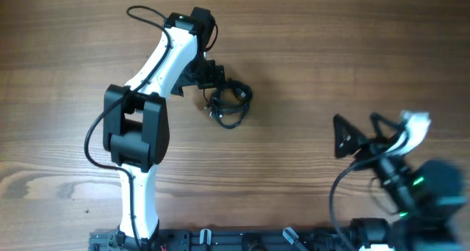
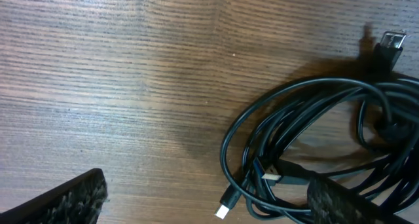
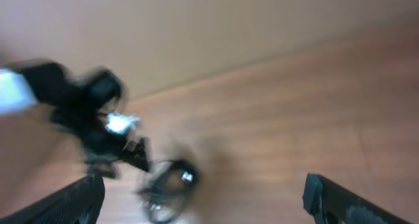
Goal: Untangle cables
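One wooden surface (image 1: pixel 330 45) carries one tangled bundle of cables (image 1: pixel 229 104), and two robot arms are in the overhead view, one left arm (image 1: pixel 158 67) and one right arm (image 1: pixel 418 185). The loops overlap too much to tell how many separate cables make up the bundle. The left wrist view shows three plug ends: one silvery plug (image 2: pixel 391 40) at the top right, one pale plug (image 2: pixel 272 175) inside the coil and one pale-tipped plug (image 2: pixel 223 211) at its lower edge. Each wrist view shows two fingers, the left fingers (image 2: pixel 65 201) as one pair and the right fingers (image 3: pixel 347 204) as another.

Cables (image 1: pixel 229 104) on table (image 1: pixel 330 45), just beside left pincer (image 1: pixel 213 82)
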### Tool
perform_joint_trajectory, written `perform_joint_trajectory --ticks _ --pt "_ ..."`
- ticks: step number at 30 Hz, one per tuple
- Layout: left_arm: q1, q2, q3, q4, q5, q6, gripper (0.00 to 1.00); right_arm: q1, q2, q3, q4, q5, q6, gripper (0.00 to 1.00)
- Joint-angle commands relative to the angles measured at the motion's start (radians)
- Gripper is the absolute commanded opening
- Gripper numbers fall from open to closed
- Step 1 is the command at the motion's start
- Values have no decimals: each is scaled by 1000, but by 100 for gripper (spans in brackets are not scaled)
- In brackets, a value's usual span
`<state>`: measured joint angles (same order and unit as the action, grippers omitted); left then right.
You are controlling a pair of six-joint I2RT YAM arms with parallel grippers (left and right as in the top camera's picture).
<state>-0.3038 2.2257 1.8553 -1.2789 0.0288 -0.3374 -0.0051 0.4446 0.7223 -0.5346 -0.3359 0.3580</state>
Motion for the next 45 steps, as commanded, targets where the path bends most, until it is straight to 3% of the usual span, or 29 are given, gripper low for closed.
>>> perform_joint_trajectory --ticks 1,5,9,12,17,23,33,45 --pt "1 8 -3 5 16 19 100 5 354 454 -212 -137 -173 100" --pt "1 8 -3 2 15 19 100 5 762 938 -536 -61 -312 99" --pt "1 8 -3 -14 15 19 100 5 1090 1230 -581 -94 -270 100" --pt "1 8 -3 -17 15 19 100 14 1200 1230 -553 -102 -359 100" --pt "1 8 -3 -14 15 19 100 55 1416 1216 -670 3 -404 100" --pt "1 8 -3 -12 15 20 100 125 1609 1188 -717 35 -457 92" --pt "1 8 -3 -12 15 19 100 159 1644 1156 -666 288 -359 93" --pt "1 8 -3 -13 0 19 100 150 1645 964 -525 299 -295 94"
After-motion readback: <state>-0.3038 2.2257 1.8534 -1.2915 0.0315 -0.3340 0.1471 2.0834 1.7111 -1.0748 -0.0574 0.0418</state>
